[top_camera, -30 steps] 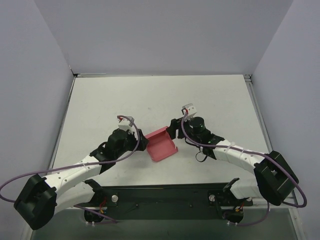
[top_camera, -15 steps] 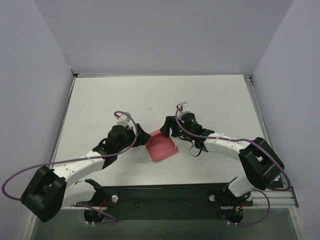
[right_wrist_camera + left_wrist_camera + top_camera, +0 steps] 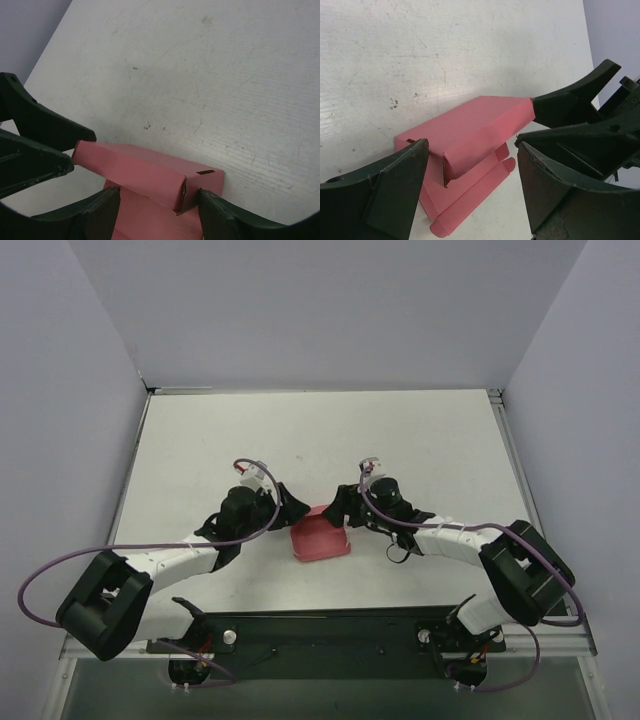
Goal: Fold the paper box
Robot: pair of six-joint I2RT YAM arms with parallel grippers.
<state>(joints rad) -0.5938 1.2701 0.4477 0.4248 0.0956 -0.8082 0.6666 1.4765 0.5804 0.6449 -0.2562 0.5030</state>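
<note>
The pink paper box lies on the white table between my two grippers, partly folded. One long panel stands raised and bent over, and flat flaps spread toward the near side. In the left wrist view the paper box sits just ahead of my open left gripper, whose jaws stand wide on either side of its flaps. In the right wrist view my right gripper is open around one end of the paper box; its right finger touches the box's corner. From above, the left gripper and right gripper flank the box's far edge.
The white table is walled by grey-violet panels at the left, back and right. A black rail with the arm bases runs along the near edge. Purple cables loop off both arms.
Both grippers have closed in on the box from either side. The box has turned from a slant to lie squarer to the table, slightly nearer. The right jaws stayed about as open.
</note>
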